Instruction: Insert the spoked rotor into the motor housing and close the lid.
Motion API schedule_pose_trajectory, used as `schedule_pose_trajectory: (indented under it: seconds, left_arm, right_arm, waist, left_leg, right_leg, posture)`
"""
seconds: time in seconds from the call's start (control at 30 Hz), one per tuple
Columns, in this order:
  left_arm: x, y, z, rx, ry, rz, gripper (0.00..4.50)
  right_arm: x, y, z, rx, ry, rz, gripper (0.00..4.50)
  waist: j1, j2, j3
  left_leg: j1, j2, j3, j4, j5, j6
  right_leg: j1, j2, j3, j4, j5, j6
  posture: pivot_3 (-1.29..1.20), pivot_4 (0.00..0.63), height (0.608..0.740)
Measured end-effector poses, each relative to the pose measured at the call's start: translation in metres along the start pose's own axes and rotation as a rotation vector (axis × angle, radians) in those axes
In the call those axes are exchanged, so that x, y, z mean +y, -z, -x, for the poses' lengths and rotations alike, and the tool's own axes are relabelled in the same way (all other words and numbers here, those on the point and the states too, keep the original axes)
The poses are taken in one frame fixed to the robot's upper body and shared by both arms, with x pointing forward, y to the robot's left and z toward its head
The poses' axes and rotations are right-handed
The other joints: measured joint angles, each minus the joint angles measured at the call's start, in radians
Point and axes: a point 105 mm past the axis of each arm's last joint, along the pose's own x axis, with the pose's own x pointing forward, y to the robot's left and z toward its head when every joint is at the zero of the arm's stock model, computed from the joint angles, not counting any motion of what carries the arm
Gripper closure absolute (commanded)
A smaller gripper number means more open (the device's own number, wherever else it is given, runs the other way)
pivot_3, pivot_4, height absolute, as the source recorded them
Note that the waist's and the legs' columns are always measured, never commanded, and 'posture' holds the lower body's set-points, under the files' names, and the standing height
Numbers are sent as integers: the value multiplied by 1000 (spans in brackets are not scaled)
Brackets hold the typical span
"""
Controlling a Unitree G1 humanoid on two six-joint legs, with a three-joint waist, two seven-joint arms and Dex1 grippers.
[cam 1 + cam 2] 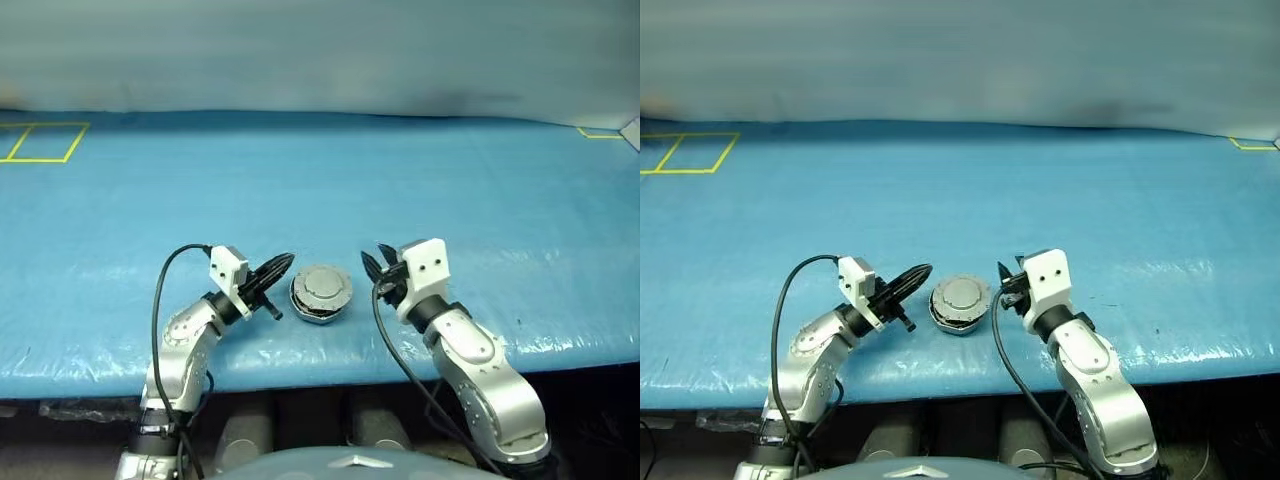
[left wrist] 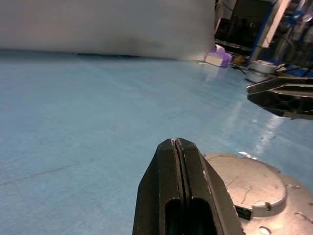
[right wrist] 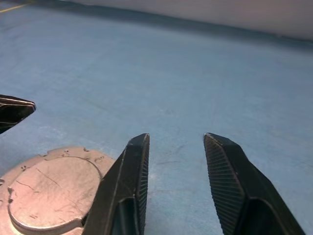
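The motor housing (image 1: 318,312) sits on the blue table near its front edge, between my two grippers. Its lid (image 1: 322,286) sits askew on top, smooth side up with the raised circle showing; it also appears in the left wrist view (image 2: 249,182) and the right wrist view (image 3: 49,188). The spoked rotor is hidden. My left gripper (image 1: 286,262) is just left of the housing, shut with nothing between its fingers (image 2: 168,176). Just right of the housing, my right gripper (image 3: 176,138) stands open and empty, apart from the lid.
The blue sheet covers the whole table (image 1: 330,180), with its front edge just below the housing. Yellow tape squares (image 1: 42,140) mark the far left corner and a yellow line (image 1: 598,133) the far right. A grey wall runs behind.
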Motion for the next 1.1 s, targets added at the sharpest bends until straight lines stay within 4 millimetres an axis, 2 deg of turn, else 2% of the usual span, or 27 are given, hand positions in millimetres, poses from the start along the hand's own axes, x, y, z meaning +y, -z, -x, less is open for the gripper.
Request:
schedule_pose_trajectory:
  seconds: [0.2, 0.37, 0.53, 0.83, 1.1]
  left_arm:
    - [-13, 16, 13, 23, -55, -131, 4500]
    - [-35, 31, 19, 56, -2, -118, 4500]
    - [-48, 34, 29, 90, 101, -111, 4500]
    - [-55, 38, 41, 131, 176, -53, 4500]
    - [-54, 37, 40, 126, 174, -58, 4500]
  right_arm:
    - [22, -4, -15, 66, -144, 25, 38]
    - [34, 7, -23, 141, -212, 15, 38]
    - [42, 5, -27, 146, -251, 22, 38]
    - [47, 15, -26, 187, -294, 21, 38]
    - [52, 28, -20, 226, -308, 14, 38]
  waist:
    - [0, 0, 0]
    - [-2, 0, 0]
    - [-5, 0, 0]
    - [-5, 0, 0]
    - [-5, 0, 0]
  left_leg:
    - [0, 0, 0, 0, 0, 0]
    - [0, 0, 0, 0, 0, 0]
    - [0, 1, 0, -1, 0, 0]
    - [0, 1, 1, -1, 0, 0]
    - [0, 1, 1, -1, 0, 0]
  right_leg:
    - [0, 0, -1, 0, -1, -1]
    - [0, 0, -1, 0, -1, -1]
    - [-1, 0, -1, 1, -1, -2]
    - [-1, 0, -1, 0, -1, -2]
    - [-2, 0, -1, 0, -1, -2]
  posture:
    - [0, 150, 740]
    - [0, 150, 740]
    - [0, 150, 740]
    - [0, 150, 740]
    - [0, 150, 740]
